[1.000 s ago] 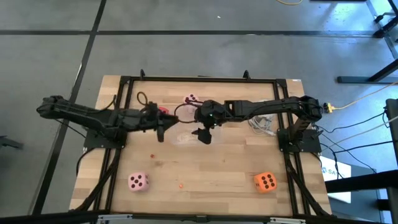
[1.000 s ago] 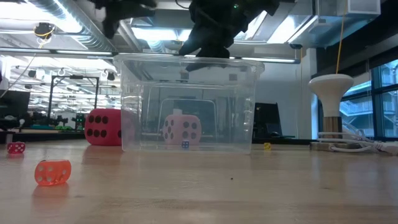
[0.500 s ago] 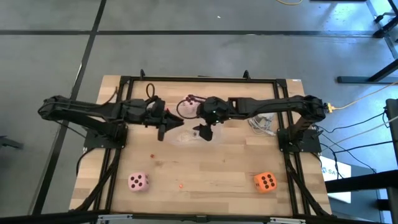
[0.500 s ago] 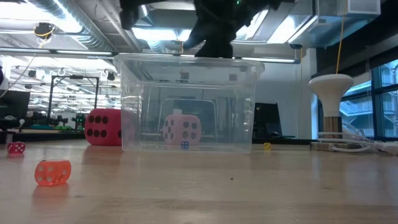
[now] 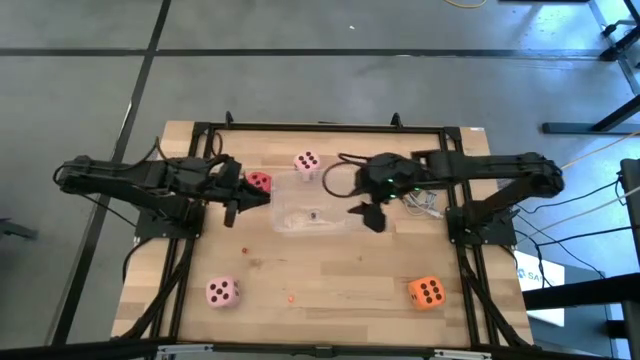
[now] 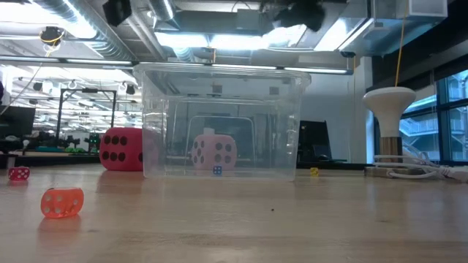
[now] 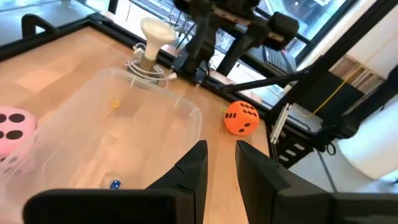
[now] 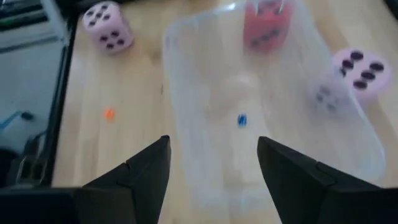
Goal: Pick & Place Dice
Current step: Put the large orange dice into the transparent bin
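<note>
The left gripper point(image 5: 238, 199), fingers point(image 7: 194, 171) a narrow slot apart and holding nothing, hangs above the table at the left end of the clear plastic tub point(image 5: 316, 211). The red die point(image 5: 259, 181) lies just beside it, toward the table's far edge and against the tub's outer wall, which makes this arm the nearer one for that cube. Opposite, the right gripper point(image 5: 368, 214) hovers at the tub's right end with its two dark fingers point(image 8: 146, 171) spread wide, also empty.

One pale pink die point(image 5: 307, 162) sits just behind the tub's far wall, roughly between the two arms. A second pale pink die point(image 5: 222, 292) and the orange die point(image 5: 428, 291) rest well apart near the table's front edge, left and right. The tub appears to hold only a tiny blue die point(image 8: 242, 119) on its floor, though its clear walls blur the matter.

All four large dice are matte, soft-looking cubes with rounded corners and dark pips, so no long axis to align with. The tub is glossy, thin-walled and rectangular, on a pale wood-plank table point(image 5: 340, 270).
</note>
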### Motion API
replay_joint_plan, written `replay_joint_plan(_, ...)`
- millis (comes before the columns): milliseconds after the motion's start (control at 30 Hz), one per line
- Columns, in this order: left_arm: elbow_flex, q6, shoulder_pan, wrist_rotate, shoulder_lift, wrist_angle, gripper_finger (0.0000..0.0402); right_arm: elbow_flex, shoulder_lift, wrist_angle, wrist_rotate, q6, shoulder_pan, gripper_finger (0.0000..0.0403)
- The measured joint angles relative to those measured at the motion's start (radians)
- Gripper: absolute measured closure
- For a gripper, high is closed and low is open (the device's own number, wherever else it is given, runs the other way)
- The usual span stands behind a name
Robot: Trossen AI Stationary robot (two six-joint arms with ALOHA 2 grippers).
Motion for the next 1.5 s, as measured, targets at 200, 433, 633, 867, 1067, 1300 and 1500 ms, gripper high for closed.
replay_joint_plan(200, 0.000, 0.011, 0.000, -0.101, -0.049, -0.098, 0.0325, 0.000, -0.099, -0.212, 0.047, 0.091, 0.104, 0.0190)
replay_joint_plan(433, 0.000, 0.010, 0.005, -0.186, -0.080, -0.119, 0.0325, 0.012, -0.155, -0.317, 0.102, 0.306, 0.261, 0.0220)
replay_joint_plan(633, 0.000, -0.014, 0.011, -0.187, -0.079, -0.117, 0.0325, 0.037, -0.155, -0.499, 0.111, 0.603, 0.400, 0.0245)
replay_joint_plan(867, 0.000, -0.023, 0.011, -0.199, -0.076, -0.117, 0.0325, 0.037, -0.155, -0.661, 0.199, 1.003, 0.585, 0.0258)
replay_joint_plan(1067, 0.000, 0.009, 0.011, -0.179, -0.076, -0.117, 0.0325, 0.037, -0.154, -0.733, 0.264, 1.352, 0.769, 0.0259)
replay_joint_plan(1300, 0.000, 0.028, 0.011, -0.177, -0.076, -0.128, 0.0325, -0.010, -0.154, -0.777, 0.325, 1.868, 1.034, 0.0259)
replay_joint_plan(1500, 0.000, 0.059, 0.011, -0.177, -0.076, -0.132, 0.0325, -0.106, -0.133, -0.646, 0.220, 1.958, 1.110, 0.0259)
